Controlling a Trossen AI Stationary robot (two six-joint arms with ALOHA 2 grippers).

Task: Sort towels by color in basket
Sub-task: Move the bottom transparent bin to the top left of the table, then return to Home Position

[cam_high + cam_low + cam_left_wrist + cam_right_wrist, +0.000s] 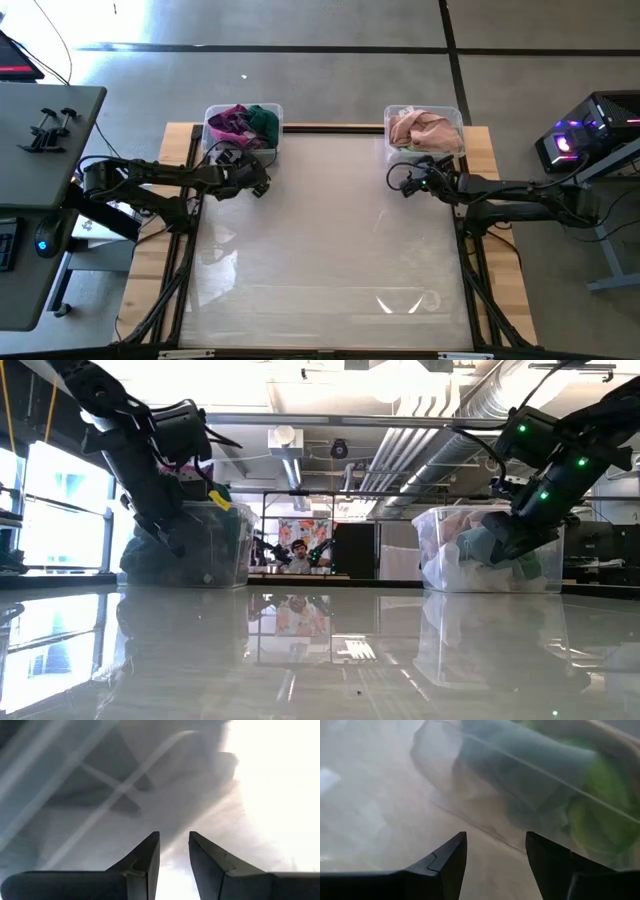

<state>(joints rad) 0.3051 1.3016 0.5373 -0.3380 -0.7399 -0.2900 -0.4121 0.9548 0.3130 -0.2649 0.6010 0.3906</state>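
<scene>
Two clear plastic bins are sitting at the far edge of the glossy, reflective table [330, 250], well apart, one toward eleven o'clock and one toward one o'clock in the overhead view. Nearer than the bins, both dark arms are reaching in from the sides. The left gripper [258, 185] is hovering just in front of the left-hand clear bin [243, 128], its two dark fingers [145, 855] standing slightly apart with nothing between them. The right gripper [404, 182] is hovering just in front of the right-hand clear bin [424, 130], its fingers [447, 855] spread wider, also gripping nothing.

Farther back, the left-hand bin is holding a heap of soft towels: a magenta-purple cloth [231, 122] lying beside a dark green cloth [264, 120], with a grey one partly showing at the near side. The right-hand bin is holding a crumpled peach-pink towel [424, 128] on top. Through that bin's wall, the right wrist view is showing a pale teal cloth [530, 765] and a lime green cloth [600, 805] lower in the pile.
</scene>
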